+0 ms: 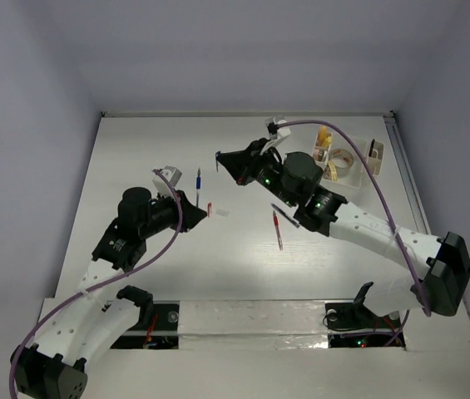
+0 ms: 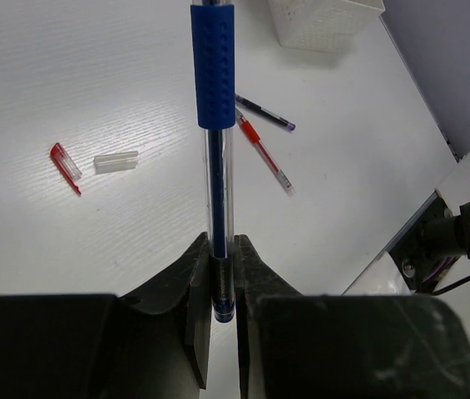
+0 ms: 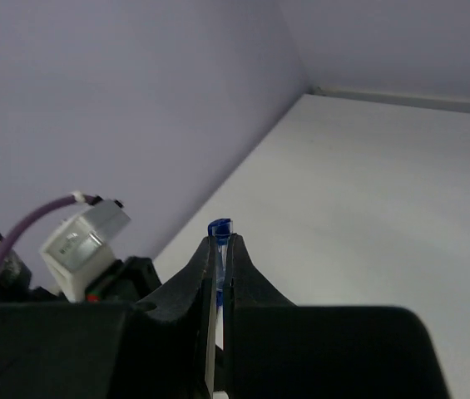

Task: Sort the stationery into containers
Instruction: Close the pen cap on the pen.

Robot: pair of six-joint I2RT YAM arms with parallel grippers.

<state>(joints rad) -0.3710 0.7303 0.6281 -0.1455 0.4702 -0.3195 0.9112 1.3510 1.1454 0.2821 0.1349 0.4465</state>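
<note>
My left gripper (image 1: 193, 196) (image 2: 222, 258) is shut on the lower end of a blue pen (image 1: 199, 176) (image 2: 215, 125) with a clear barrel and blue grip, held off the table. Just to its right, my right gripper (image 1: 222, 160) (image 3: 220, 249) is shut on a small blue pen cap (image 3: 220, 227). A red pen (image 1: 278, 229) (image 2: 264, 155) and a dark pen (image 1: 285, 215) (image 2: 264, 114) lie on the table. The cream-white organizer (image 1: 375, 160) (image 2: 326, 21) stands at the far right, with tape rolls (image 1: 336, 164) in it.
A red cap (image 1: 210, 209) (image 2: 66, 164) and a clear cap (image 1: 223, 213) (image 2: 116, 161) lie on the table near the left gripper. The left wrist's camera (image 3: 85, 241) shows close beside the right gripper. Walls enclose the table on three sides.
</note>
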